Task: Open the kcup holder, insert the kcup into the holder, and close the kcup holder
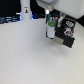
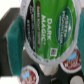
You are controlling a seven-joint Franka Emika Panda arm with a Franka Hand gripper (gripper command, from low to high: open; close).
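Green-lidded kcup (image 2: pixel 47 27) in pincer (image 2: pixel 46 30), above black kcup holder (image 1: pixel 65 35)

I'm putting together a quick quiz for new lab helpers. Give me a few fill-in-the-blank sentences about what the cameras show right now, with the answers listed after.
1. The lid of the kcup between the jaws is mostly ____ in colour.
2. The words printed on that lid read "Dark ____".
3. In the exterior view, the gripper is next to the ____-coloured kcup holder.
4. The pods seen below the held kcup have ____ lids.

Missing words: green; Magic; black; reddish
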